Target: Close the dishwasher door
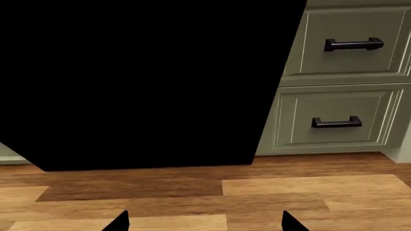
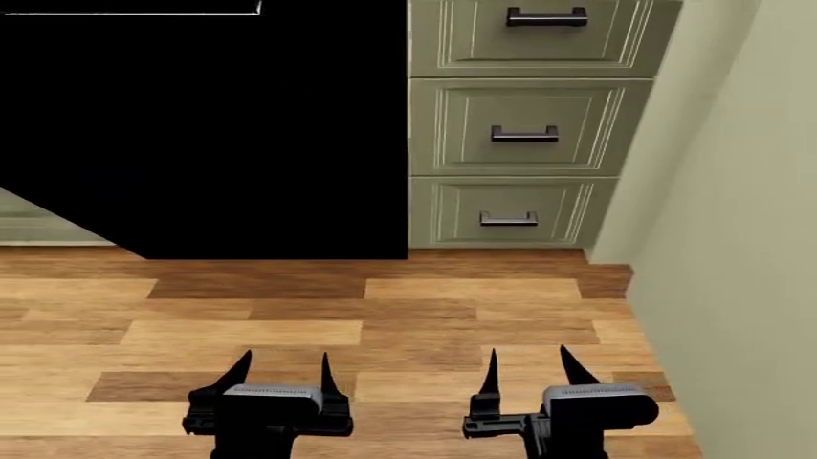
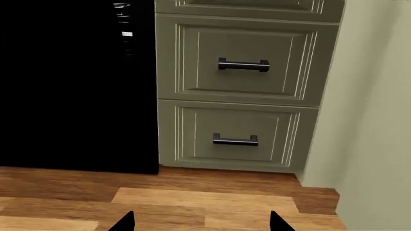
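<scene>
Nearest of all, the left claw [image 2: 285, 375] and the right claw [image 2: 529, 371] were held low over the floor, both released, with fingers spread and nothing between them; neither was touching anything. Directly below and ahead of them a wooden plank floor [image 2: 383, 325] in mixed brown tones was seen, flat and bare. Beyond the left claw, and well apart from it, the dishwasher door [image 2: 217, 134] was found as a large glossy black panel; how far it stood from shut could not be judged, though its slanted lower edge in the left wrist view suggested it was hanging out from the cabinet line. Ahead of the right claw, a stack of pale green drawers [image 2: 523, 134] with dark bar handles [image 2: 525, 135] was set just beside the door, and to the right of that claw a plain pale wall [image 2: 740, 239] closed the corner.

Several risks could be judged from this. The door's black face offered no visible depth, so contact could be misjudged and the panel struck hard or missed. A push placed off-centre could let the claw slide off the glossy surface. The right claw could be caught on a drawer handle, or crowded by the wall, if it were swung in.
</scene>
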